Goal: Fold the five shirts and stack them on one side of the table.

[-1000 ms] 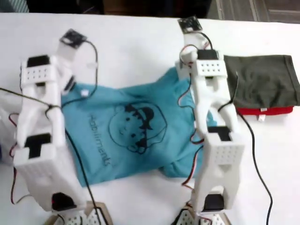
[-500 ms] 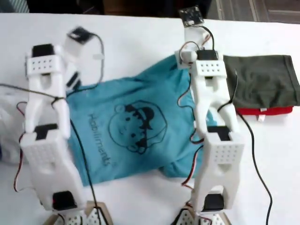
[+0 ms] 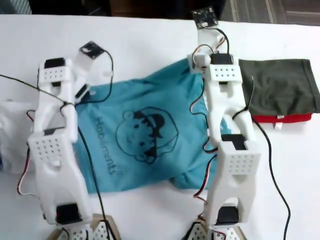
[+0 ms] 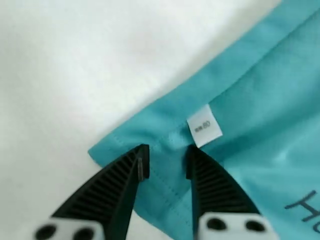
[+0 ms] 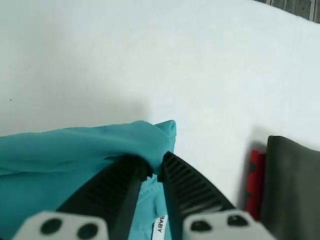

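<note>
Teal shirt [image 3: 145, 140] lies spread on the white table [image 3: 150, 40], printed face up, between the two arms. All positions below are taken from this shirt.

Left gripper [image 4: 166, 157] is at the shirt's far corner on the left arm's side, low over the hem. Jaws stand partly apart, one finger on each side of the stitched edge, and the cloth lies flat in the gap. I see no pinch, so I take it as holding nothing. A small white label [image 4: 204, 126] sits on the hem just beyond the fingertips.

Right gripper [image 5: 156, 167] is at the shirt's opposite far corner. Jaws are drawn nearly together with a fold of teal cloth caught between them. The fabric rises off the table here, bunched up into the fingers.

The near edge of the shirt is rumpled, with one part tucked under beside the right arm's base.

Beyond the shirt on the right arm's side, apart from it, is a folded dark green shirt [image 3: 280, 87] lying on top of a folded red shirt [image 3: 282, 118] whose edge shows along the near side.

On the shirt's other side, past the left arm, is a pale bundle [image 3: 12, 130] at the table edge — I cannot tell what it is.
</note>
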### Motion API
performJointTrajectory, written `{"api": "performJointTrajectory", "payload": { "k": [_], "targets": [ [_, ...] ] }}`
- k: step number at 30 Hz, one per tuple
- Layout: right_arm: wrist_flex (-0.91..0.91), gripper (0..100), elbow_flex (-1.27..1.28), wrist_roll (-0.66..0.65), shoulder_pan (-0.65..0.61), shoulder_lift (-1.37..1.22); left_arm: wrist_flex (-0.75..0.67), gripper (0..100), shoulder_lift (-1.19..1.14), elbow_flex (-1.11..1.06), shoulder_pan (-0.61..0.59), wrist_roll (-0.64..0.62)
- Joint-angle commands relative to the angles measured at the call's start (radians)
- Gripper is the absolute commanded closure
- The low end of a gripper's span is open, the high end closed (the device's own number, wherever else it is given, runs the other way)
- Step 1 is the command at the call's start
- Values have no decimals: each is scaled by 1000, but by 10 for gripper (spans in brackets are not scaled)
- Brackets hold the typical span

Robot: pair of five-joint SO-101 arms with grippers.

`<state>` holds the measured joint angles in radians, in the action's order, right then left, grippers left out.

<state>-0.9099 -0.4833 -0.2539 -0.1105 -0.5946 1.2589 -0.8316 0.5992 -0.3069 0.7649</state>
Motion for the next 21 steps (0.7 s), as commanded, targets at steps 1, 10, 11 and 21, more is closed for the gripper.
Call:
{"api": "performJointTrajectory", "payload": {
  "k": [1, 10, 11, 21],
  "targets": [
    [15, 979, -5, -8, -21, 8, 6, 860, 2, 70, -23, 11],
    [15, 979, -6, -8, -16, 8, 83, 861, 14, 105, -37, 80],
    [15, 979, -6, -8, -16, 10, 115, 861, 11, 140, -37, 80],
    [15, 979, -6, -8, -16, 10, 161, 860, -34, 272, -41, 80]
  ]
}}
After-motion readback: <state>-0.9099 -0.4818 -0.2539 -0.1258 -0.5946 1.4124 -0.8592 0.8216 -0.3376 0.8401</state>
